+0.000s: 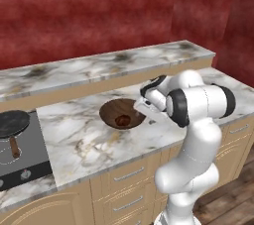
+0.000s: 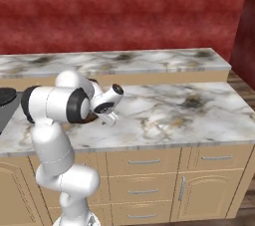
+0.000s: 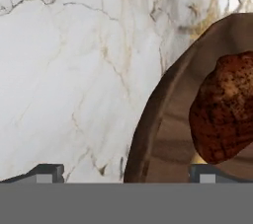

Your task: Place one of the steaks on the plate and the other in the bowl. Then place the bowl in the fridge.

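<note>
The dark steak (image 3: 223,107) is seen inside the wooden bowl (image 3: 163,119), at three o'clock in the hand view; the jaws are spread across its rim, seemingly untouched. No writing is legible on the marble bench (image 3: 74,70).

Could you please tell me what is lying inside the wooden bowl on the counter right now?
One dark reddish-brown steak lies inside the bowl. The arm covers the bowl's right rim, so that edge cannot be checked.

A marble worktop (image 1: 94,135) runs over tan drawers (image 1: 130,174) — a raised marble ledge (image 1: 99,68) behind it, a red wall (image 1: 89,11) beyond. At its left, a black frying pan (image 1: 12,122) sits on a dark stovetop (image 1: 25,162).
</note>
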